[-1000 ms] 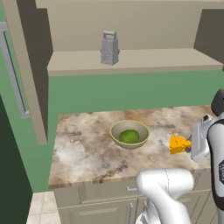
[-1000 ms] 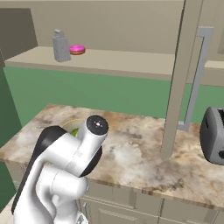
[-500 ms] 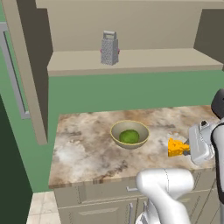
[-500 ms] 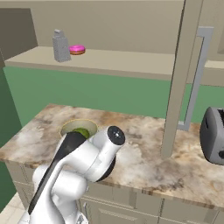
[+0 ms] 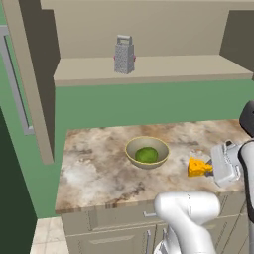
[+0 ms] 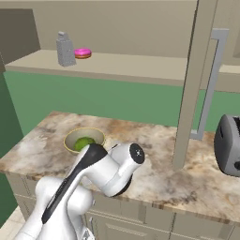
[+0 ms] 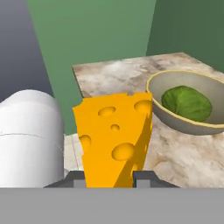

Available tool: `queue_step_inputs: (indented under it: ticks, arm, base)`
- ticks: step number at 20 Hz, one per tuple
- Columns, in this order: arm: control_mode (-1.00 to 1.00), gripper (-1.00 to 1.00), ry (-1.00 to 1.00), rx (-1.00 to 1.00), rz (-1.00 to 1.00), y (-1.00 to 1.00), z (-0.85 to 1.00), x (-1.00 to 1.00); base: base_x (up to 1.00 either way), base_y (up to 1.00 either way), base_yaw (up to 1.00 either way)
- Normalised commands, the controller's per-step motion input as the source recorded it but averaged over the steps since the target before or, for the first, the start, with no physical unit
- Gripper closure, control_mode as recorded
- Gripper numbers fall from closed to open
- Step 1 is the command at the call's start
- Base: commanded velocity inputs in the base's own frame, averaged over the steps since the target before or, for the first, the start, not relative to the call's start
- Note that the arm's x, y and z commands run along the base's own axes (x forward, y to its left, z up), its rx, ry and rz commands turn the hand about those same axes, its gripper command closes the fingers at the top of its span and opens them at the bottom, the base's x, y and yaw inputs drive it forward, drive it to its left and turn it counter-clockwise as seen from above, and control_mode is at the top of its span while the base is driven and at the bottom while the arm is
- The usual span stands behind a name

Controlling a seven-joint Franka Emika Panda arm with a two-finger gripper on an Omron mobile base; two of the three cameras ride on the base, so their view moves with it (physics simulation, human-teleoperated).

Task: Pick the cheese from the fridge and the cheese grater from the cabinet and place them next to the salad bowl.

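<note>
My gripper (image 5: 212, 167) is shut on the cheese (image 5: 198, 167), an orange-yellow wedge with holes, low over the counter just right of the salad bowl (image 5: 147, 151). In the hand view the cheese (image 7: 114, 136) stands between the fingertips, with the salad bowl (image 7: 188, 106) and its green lump to the right. The salad bowl (image 6: 84, 139) sits on the marble counter partly behind the arm. The grey cheese grater (image 5: 124, 54) stands upright on the open cabinet shelf (image 5: 149, 69); the cheese grater (image 6: 65, 48) is at the shelf's left end in the right base view. The fridge is out of view.
A pink donut-like disc (image 6: 82, 53) lies beside the grater on the shelf. The open cabinet door (image 6: 199, 79) with its grey bar handle hangs over the counter's right part. A silver toaster (image 6: 228, 145) stands at the far right. The counter's front edge (image 5: 109, 204) is near.
The gripper with the cheese has come down and a little left, closer to the counter beside the bowl. The arm's elbow has swung right in the right base view.
</note>
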Motion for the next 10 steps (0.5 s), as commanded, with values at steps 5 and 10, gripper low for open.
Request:
queue_step_inputs:
  ticks: [5,10]
  arm:
    - [-1.00,1.00,0.00,0.00,0.00,0.00,-0.01,0.44]
    - [-1.00,1.00,0.01,0.01,0.01,-0.01,-0.19,0.38]
  base:
    - [0.00,0.00,0.00]
    - [0.00,0.00,0.00]
